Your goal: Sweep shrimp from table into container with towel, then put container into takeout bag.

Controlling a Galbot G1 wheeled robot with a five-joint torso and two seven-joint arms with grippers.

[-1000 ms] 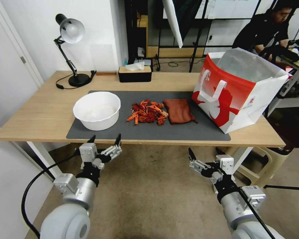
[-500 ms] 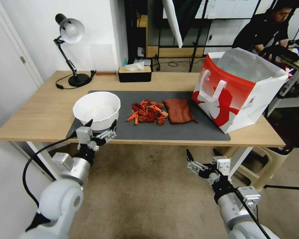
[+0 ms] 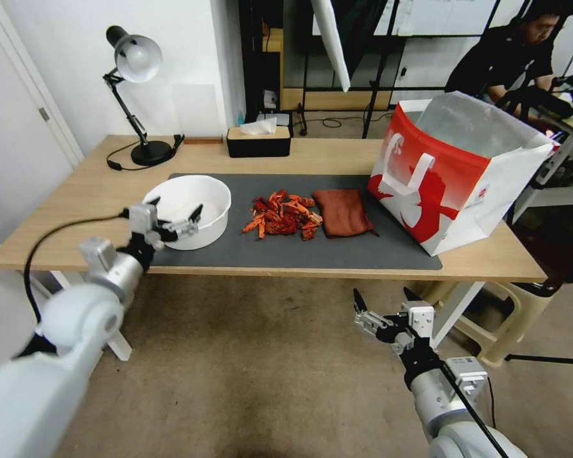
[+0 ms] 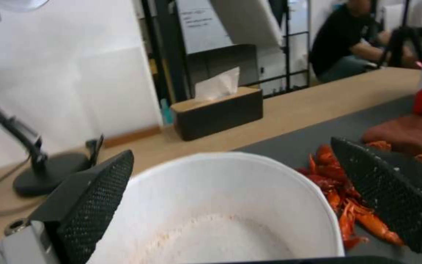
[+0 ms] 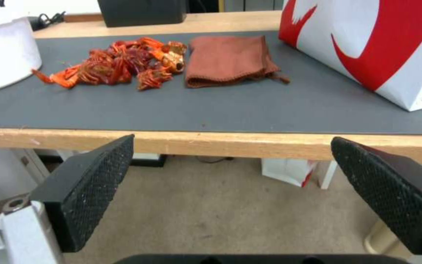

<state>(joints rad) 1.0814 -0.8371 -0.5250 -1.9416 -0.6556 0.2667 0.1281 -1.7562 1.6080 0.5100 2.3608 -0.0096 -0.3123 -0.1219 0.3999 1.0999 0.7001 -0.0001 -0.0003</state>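
Note:
The white container [image 3: 200, 194] [image 4: 230, 205] sits on the left of the dark mat on the table [image 3: 83, 216]. My left gripper [image 3: 175, 210] [image 4: 230, 172] is open over its near rim. A pile of red-orange shrimp [image 3: 282, 215] [image 5: 118, 62] lies mid-mat, to the container's right. The reddish-brown towel [image 3: 342, 212] [image 5: 225, 58] lies flat just right of the pile. The red-and-white takeout bag [image 3: 458, 172] [image 5: 377, 44] stands open at the right. My right gripper [image 3: 382, 297] [image 5: 230, 190] hangs open in front of the table's front edge.
A black tissue box [image 3: 259, 140] [image 4: 218, 113] and a desk lamp [image 3: 137, 95] stand along the table's far edge. A beige stool [image 3: 522, 305] sits under the right end, near my right arm. A person is seated behind the bag.
My left gripper has risen a little and moved forward over the container's near rim. The right gripper has dropped slightly.

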